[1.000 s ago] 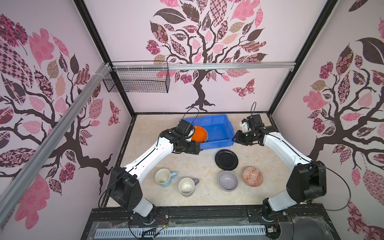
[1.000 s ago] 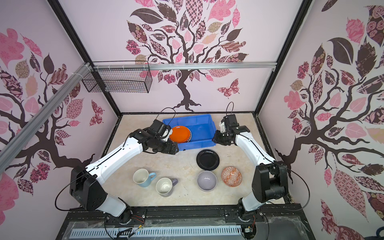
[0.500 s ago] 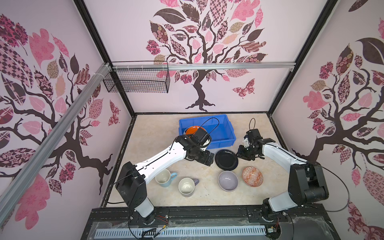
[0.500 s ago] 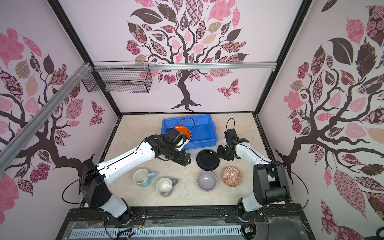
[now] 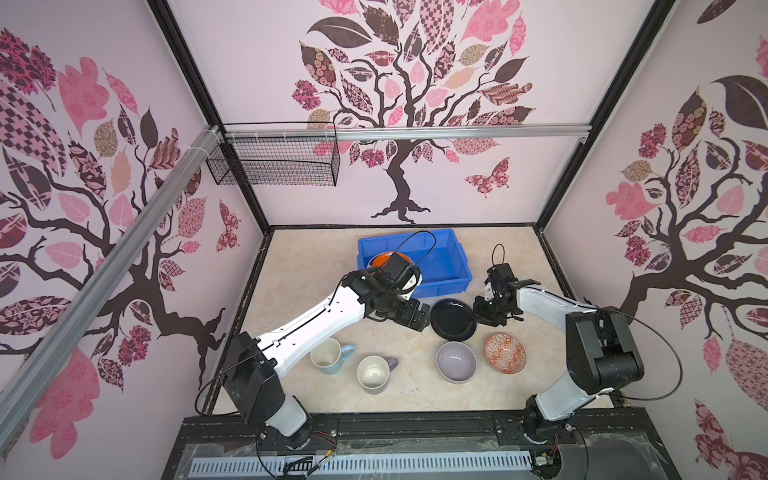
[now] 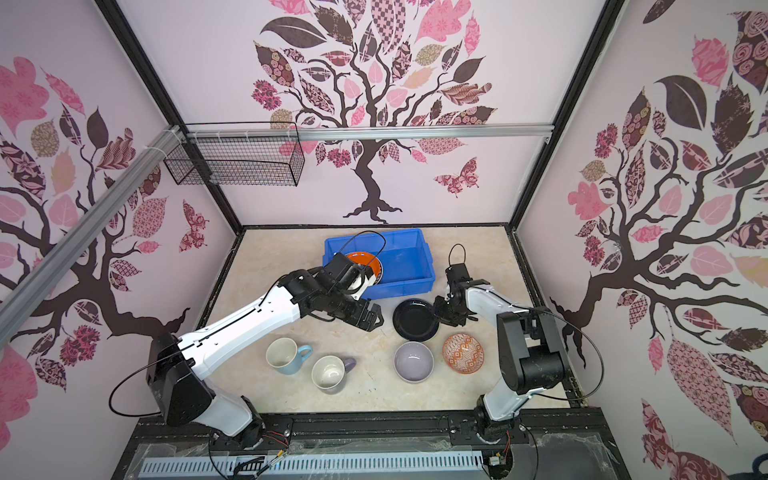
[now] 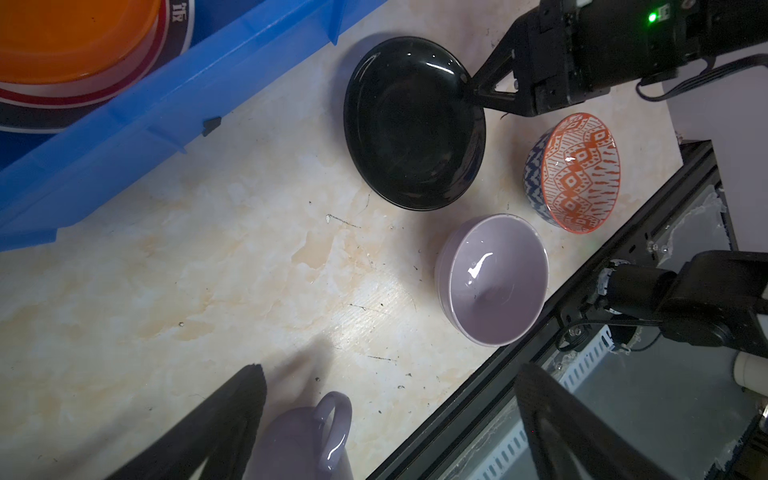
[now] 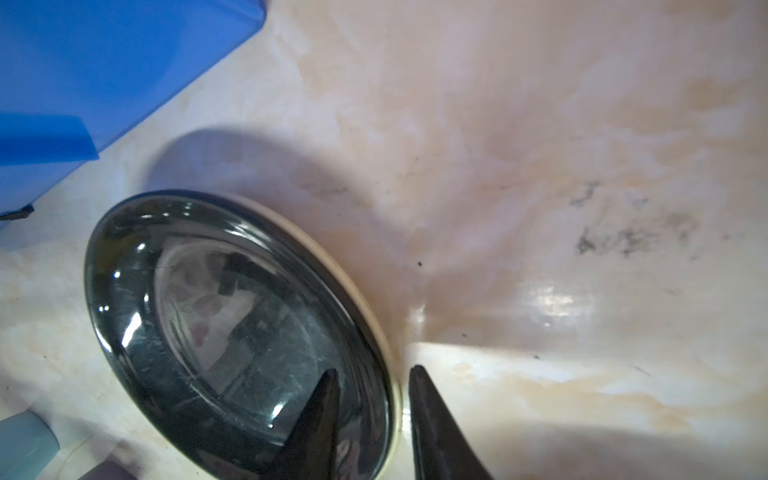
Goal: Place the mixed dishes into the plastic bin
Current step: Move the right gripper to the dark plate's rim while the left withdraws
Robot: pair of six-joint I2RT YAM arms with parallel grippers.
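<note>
Top views, bin: the bin [image 5: 446,249] sat on the table [image 5: 316,266] at centre frame, toward the back wall.
Top views, in bin: an orange plate [image 5: 379,259] lay in its left end, partly hidden by the left arm.
Top views, black plate: the black plate [image 5: 453,321] lay on the table just below the bin's right end, outside it, in both top views.
Top views, left gripper: the left gripper [image 5: 420,318] hung just left of the black plate, jaws spread, holding nothing.
Top views, right gripper: the right gripper [image 5: 481,311] was at the black plate's right rim.
Top views, front row: left to right stood the blue mug [image 5: 328,356], lavender mug [image 5: 374,374], lavender bowl [image 5: 456,361] and patterned bowl [image 5: 505,353], all on the table.
Left wrist, tool: its fingers [image 7: 237,415] stood wide apart above the table, the lavender mug [image 7: 307,436] beside one.
Left wrist, bin: the orange plate [image 7: 70,37] rested on a dark-rimmed plate [image 7: 178,29].
Right wrist, tool: the fingers [image 8: 320,415] straddled the black plate's [image 8: 232,332] rim, one over it, one outside, narrowly apart. Whether they pinched it could not be told.
</note>
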